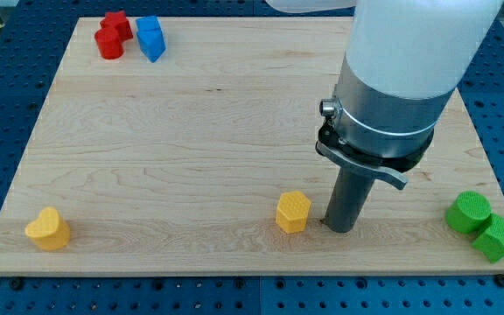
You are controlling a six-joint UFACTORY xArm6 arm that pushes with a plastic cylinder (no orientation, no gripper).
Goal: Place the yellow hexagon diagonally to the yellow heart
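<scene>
my tip just right of yellow hexagon, yellow heart far left

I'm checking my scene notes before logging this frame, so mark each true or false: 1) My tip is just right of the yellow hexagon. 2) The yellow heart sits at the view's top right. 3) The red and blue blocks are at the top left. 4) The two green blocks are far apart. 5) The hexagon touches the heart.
1) True: my tip stands close by the yellow hexagon, on its right.
2) False: the yellow heart lies at the bottom left.
3) True: red block, blue block.
4) False: green cylinder and green star sit together.
5) False: they are far apart.
</scene>
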